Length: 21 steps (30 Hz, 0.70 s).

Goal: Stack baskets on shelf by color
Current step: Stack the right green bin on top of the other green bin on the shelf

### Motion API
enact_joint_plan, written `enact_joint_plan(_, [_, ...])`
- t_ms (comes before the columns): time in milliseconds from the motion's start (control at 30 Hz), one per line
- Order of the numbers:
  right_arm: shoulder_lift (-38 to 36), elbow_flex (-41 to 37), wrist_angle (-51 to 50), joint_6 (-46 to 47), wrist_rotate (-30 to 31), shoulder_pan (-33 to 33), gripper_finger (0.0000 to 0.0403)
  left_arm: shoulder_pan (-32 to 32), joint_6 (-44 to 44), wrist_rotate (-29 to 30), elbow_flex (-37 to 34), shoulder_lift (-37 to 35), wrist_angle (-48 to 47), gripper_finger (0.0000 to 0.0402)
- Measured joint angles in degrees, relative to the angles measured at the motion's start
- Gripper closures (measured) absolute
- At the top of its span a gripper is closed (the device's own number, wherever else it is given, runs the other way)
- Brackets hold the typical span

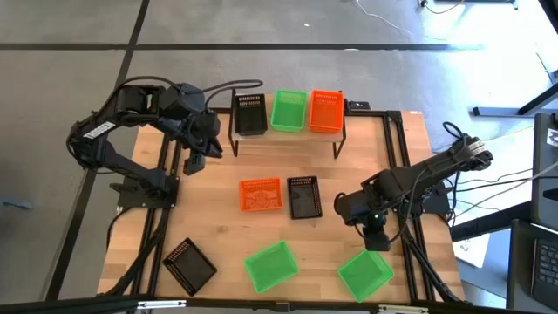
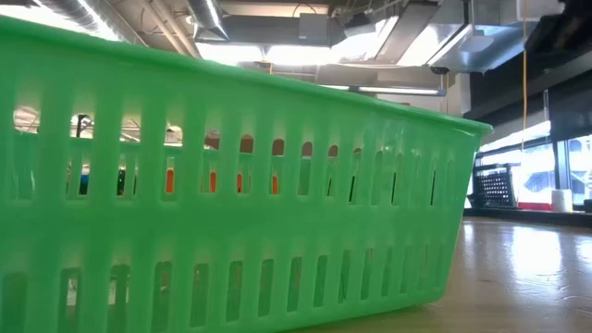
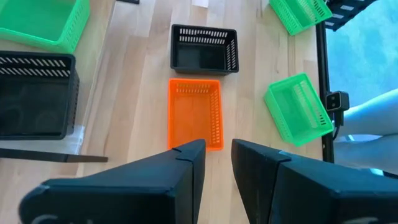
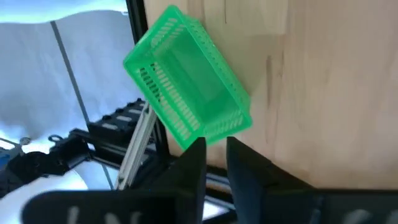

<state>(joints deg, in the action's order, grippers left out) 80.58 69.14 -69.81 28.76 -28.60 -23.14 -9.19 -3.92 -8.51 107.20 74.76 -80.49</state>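
The shelf (image 1: 288,139), at upper centre of the high view, carries one black, one green and one orange basket side by side, seemingly a starter for each colour's stack. The right gripper (image 1: 376,241), fingers slightly apart and empty, hovers over the green basket (image 1: 365,273) at lower right (probably its next pick). Eight baskets show in all: three green, two orange, three black; the left gripper (image 1: 193,162), fingers narrowly apart, waits at upper left.

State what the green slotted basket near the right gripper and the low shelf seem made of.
Green slotted basket: apparently moulded plastic, slightly glossy, with uniform slots and translucent walls. Low shelf: light wood plank, matte, on thin black legs, probably metal.
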Motion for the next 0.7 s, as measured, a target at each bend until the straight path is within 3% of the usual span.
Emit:
enact_joint_plan(233, [0.09, -7.18, 13.37, -3.91, -2.54, -1.35, 0.0314, 0.00, 0.02, 0.02, 0.00, 0.04, -0.04, 0.0331])
enact_joint_plan(500, [0.07, -16.92, 24.32, -7.18, 5.21, -6.31, 0.0313, 0.00, 0.02, 0.02, 0.00, 0.04, -0.04, 0.0331])
enact_joint_plan(700, [0.09, -21.09, 27.43, -8.26, 3.59, -7.93, 0.0313, 0.00, 0.02, 0.04, 0.00, 0.04, -0.04, 0.0331])
